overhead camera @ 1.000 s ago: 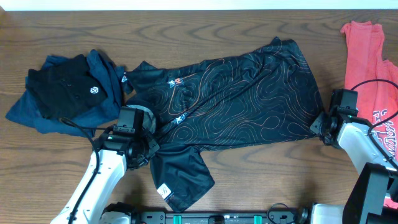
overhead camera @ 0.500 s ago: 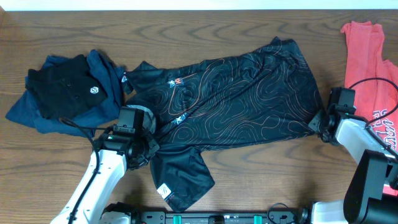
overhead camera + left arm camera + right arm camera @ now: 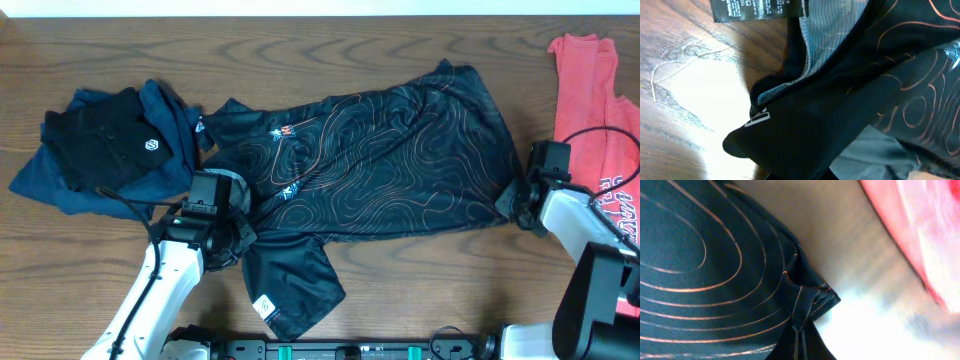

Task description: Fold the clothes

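The black jersey [image 3: 380,160] lies spread out flat in the middle of the worktop [image 3: 300,40], with its orange wiggly lines facing up. I have it by two spots so I can lift it and fold it over. My left pincer [image 3: 232,240] is at the jersey's near-left side, next to the sleeve that sticks out toward me. In my left wrist view the cloth bunches up and lifts off the wood right where my fingers meet. The fingers are hidden, so I only think the pincer is closed tight on that fold. A little white-on-black tag [image 3: 757,9] shows just past the fold. My right pincer [image 3: 515,200] is at the jersey's near-right corner. In my right wrist view the hem squeezes into small pleats that run to one point, so I think this pincer is pinched shut on the corner too. Both arms are low and reach in from my side, the left one stretched forward, the right one bent in from the right. A red T-shirt [image 3: 600,110] lies to the right of the jersey. A black polo [image 3: 110,145] lies to the left of it. I leave those alone.
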`<state>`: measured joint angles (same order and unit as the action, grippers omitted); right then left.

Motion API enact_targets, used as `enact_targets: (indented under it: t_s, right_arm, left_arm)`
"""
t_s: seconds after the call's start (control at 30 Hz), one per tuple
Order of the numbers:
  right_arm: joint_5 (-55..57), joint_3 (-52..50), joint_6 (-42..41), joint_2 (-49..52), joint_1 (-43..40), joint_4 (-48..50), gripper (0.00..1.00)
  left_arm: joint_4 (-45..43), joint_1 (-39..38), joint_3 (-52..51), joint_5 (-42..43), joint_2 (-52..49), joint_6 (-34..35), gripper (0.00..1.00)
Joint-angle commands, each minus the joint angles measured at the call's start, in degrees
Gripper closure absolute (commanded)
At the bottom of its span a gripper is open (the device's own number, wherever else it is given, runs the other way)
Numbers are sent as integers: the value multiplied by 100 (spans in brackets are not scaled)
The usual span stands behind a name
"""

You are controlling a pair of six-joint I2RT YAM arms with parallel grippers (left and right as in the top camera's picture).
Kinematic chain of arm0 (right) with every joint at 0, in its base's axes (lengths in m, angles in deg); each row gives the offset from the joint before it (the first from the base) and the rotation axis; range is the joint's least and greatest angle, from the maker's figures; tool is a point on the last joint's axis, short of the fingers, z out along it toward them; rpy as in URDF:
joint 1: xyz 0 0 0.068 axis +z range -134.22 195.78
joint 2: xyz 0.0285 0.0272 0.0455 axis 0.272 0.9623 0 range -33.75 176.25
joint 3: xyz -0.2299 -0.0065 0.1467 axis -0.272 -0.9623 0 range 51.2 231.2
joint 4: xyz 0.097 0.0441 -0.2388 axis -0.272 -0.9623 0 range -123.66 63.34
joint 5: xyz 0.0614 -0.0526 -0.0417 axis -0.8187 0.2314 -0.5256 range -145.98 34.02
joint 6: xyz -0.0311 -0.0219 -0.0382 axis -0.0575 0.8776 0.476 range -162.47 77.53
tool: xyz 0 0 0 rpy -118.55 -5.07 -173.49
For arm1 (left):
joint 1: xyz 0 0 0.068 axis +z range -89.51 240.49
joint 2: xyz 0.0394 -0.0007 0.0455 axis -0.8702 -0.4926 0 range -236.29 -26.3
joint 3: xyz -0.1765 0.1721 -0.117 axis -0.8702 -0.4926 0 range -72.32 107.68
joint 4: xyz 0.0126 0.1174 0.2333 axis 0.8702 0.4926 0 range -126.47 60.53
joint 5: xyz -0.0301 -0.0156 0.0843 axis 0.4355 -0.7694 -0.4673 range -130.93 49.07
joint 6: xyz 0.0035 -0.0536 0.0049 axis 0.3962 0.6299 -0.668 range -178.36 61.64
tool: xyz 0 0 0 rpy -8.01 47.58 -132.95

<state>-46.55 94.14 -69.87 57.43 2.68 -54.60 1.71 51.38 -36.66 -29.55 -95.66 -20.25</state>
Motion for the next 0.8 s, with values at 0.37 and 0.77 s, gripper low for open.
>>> enact_targets:
  t_s: [0.37, 0.77]
  right_arm:
    - [-46, 1003, 592, -2677, -87, -2269, 99]
    - [-42, 2677, 887, -3849, -87, -2964, 99]
  left_arm:
    - [1504, 26, 1803, 20, 1119, -1705, 94]
    - [2243, 26, 4218, 13, 1932, -1840, 94]
